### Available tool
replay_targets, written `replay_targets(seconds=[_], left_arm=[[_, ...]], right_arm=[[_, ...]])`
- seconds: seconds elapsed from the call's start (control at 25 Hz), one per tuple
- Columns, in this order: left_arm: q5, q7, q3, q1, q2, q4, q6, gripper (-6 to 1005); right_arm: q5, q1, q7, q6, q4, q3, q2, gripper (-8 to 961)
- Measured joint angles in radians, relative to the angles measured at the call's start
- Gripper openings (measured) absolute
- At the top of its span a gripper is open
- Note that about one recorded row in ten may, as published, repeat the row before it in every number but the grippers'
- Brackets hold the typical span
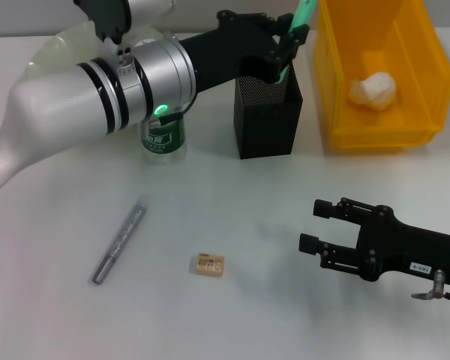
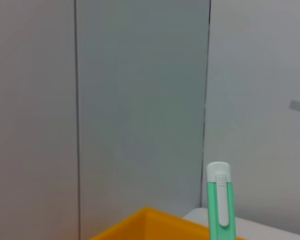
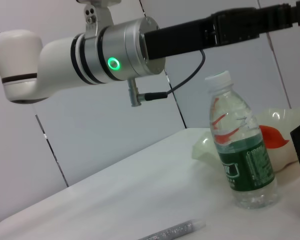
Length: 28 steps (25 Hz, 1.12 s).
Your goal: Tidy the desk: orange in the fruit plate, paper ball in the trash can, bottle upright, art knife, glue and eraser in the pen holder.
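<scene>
1. We see a plain white desk [image 1: 232, 315] w/ grey panelled wall [image 2: 140, 100] behind.
2. Left gripper [image 1: 285, 46] sits over the black metal-mesh square pen holder [image 1: 268, 120], closed on a green-and-white art knife [image 1: 303, 13] held upright at the holder's mouth.
3. Right gripper [image 1: 313, 225] hovers low at front right, jaws apart, nothing in them.
4. Tiny tan rectangular eraser [image 1: 209, 264] lies on the desk, well left of the right gripper; grey glue stick [image 1: 120, 239] farther left.
5. Clear plastic bottle [image 3: 242, 155] upright; crumpled white paper ball [image 1: 373, 90] in the yellow rectangular trash can [image 1: 427, 52].

White left arm [image 1: 52, 101], silver wrist, green ring light [image 1: 160, 110].
</scene>
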Motion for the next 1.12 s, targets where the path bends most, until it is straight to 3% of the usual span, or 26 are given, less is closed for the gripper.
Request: replay_targets(seconds=[0.48, 1.12], left_arm=[[-0.004, 0.041, 0.064, -0.025, 0.000, -0.015, -0.091, 194], [-0.018, 0.043, 0.084, -0.064, 0.000, -0.072, -0.144, 197]], right_arm=[[0.000, 0.004, 0.000, 0.000, 0.000, 0.001, 0.000, 730], [0.000, 0.003, 0.000, 0.000, 0.000, 0.000, 0.000, 729]])
